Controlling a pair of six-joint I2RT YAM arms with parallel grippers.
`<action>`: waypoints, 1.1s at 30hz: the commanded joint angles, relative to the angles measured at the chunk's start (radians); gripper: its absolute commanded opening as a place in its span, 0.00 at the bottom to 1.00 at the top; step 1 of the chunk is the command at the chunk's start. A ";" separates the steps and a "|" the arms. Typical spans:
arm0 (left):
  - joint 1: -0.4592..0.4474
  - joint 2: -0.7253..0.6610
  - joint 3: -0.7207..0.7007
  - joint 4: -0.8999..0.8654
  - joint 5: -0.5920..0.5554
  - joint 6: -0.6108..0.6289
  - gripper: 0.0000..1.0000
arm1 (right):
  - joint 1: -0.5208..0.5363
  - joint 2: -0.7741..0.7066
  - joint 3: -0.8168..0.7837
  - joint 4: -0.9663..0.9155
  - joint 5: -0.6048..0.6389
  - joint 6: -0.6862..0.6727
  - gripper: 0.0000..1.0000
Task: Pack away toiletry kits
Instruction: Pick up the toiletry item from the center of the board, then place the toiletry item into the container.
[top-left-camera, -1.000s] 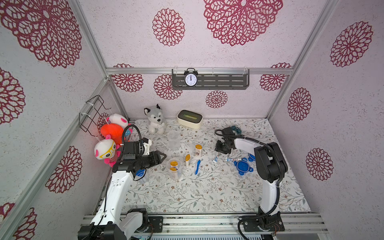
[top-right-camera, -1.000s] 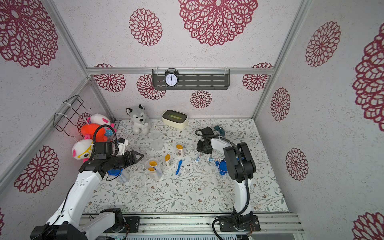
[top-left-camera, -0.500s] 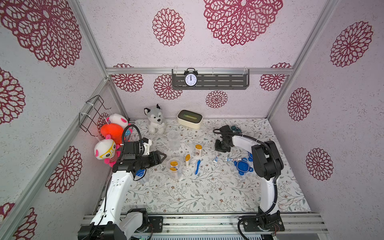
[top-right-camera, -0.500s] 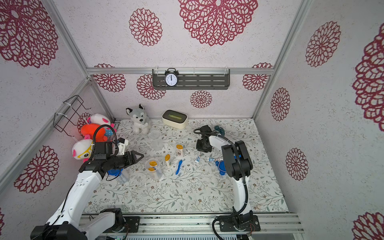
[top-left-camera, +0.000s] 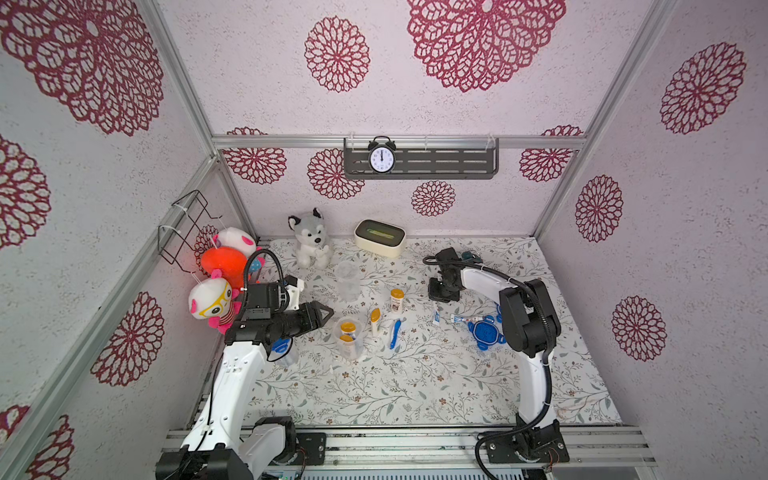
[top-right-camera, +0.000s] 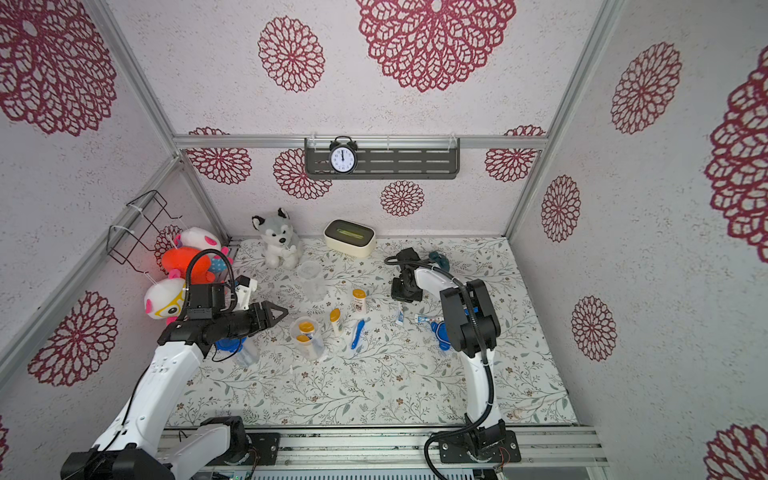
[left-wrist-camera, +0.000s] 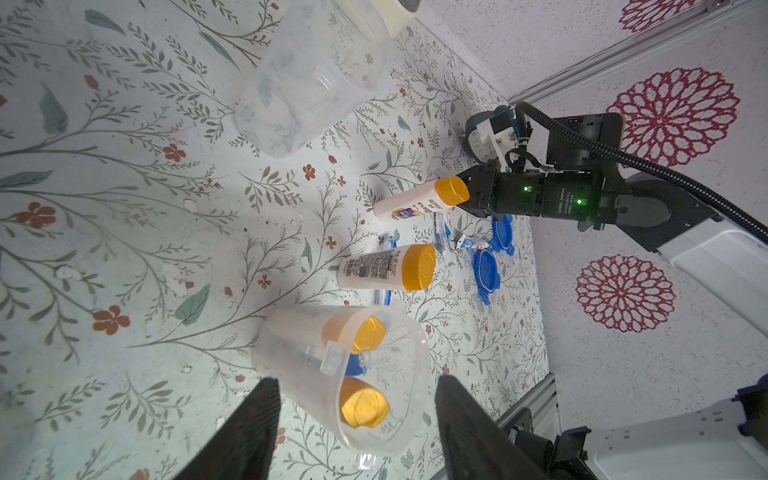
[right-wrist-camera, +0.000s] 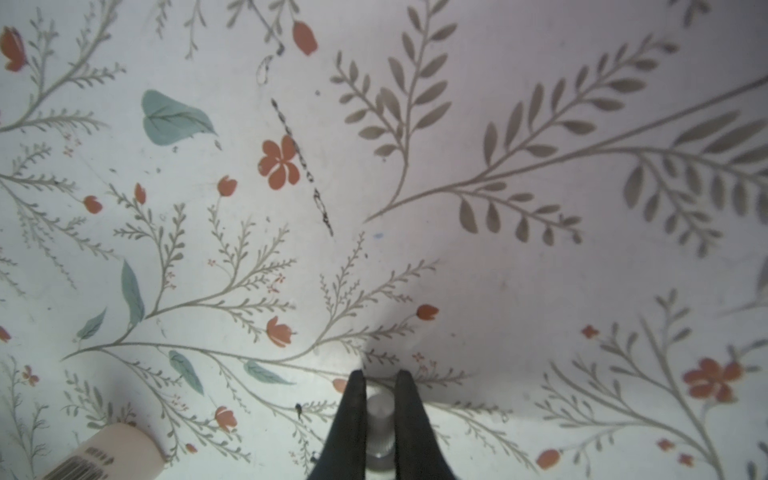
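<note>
Upper centre, a black clock (top-left-camera: 381, 159) stands on a grey shelf (top-left-camera: 449, 164); below, a husky plush (top-left-camera: 309, 239) sits beside a cream tissue box (top-left-camera: 379, 237).

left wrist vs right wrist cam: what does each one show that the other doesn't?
Left wrist only: open left claw, cup holding two bottles, empty cup, blue lids, right arm. Right wrist only: small white cap pinched in the right claw. Both: floral mat, and likely the bottle beside the right claw.
</note>
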 joint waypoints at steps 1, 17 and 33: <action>0.005 -0.012 0.025 0.002 -0.002 0.016 0.64 | 0.005 -0.027 -0.002 -0.049 0.048 -0.017 0.09; 0.010 -0.014 0.032 -0.015 -0.069 0.016 0.63 | 0.154 -0.656 -0.381 0.614 -0.196 -0.188 0.03; 0.012 -0.019 0.038 -0.021 -0.082 0.016 0.63 | 0.473 -0.494 -0.447 1.367 -0.430 -0.303 0.03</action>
